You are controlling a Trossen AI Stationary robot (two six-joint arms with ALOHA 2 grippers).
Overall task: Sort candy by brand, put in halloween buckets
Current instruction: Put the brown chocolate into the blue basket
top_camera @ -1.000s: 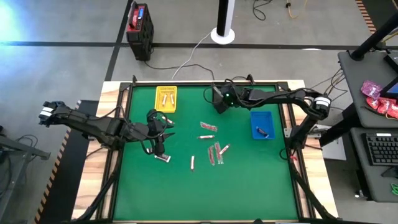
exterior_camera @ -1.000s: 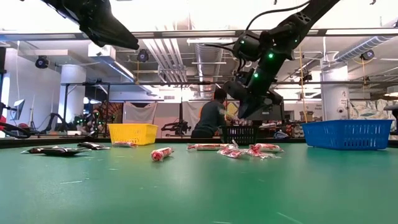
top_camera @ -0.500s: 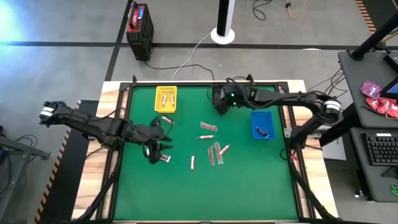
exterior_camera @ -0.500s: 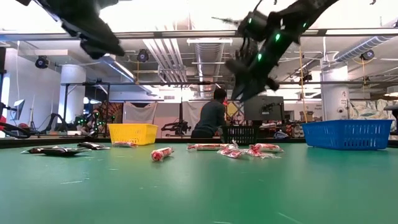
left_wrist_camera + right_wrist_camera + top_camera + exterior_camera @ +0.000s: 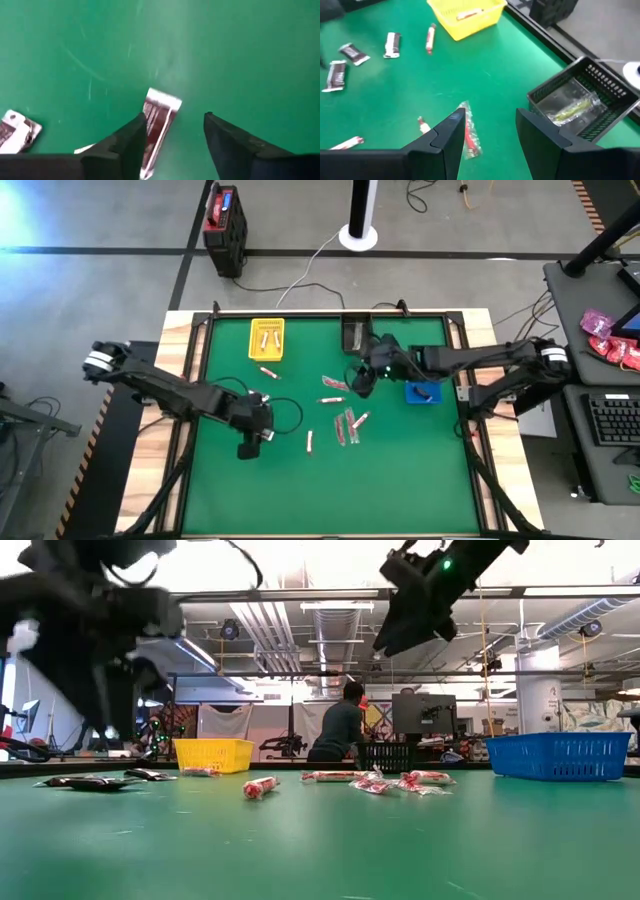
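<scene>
Left gripper (image 5: 172, 131) part open over brown bar (image 5: 157, 121) near table's left edge; you pinch mid-wrapper (light, slippery). Right gripper (image 5: 487, 132) part open, empty.

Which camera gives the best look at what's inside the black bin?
The right wrist view: it looks down into the black bin and shows a clear wrapper lying inside. The high view shows the bin's inside only small; the low view shows its side wall; the left wrist view misses it.

surface: green table (image 5: 400, 480) | bins: yellow bucket (image 5: 267, 338) 11 o'clock, black bucket (image 5: 355, 332) 12 o'clock, blue bucket (image 5: 422, 391) 3 o'clock | loose: candy (image 5: 346, 426) around centre, dark bars (image 5: 262, 435) 9 o'clock
</scene>
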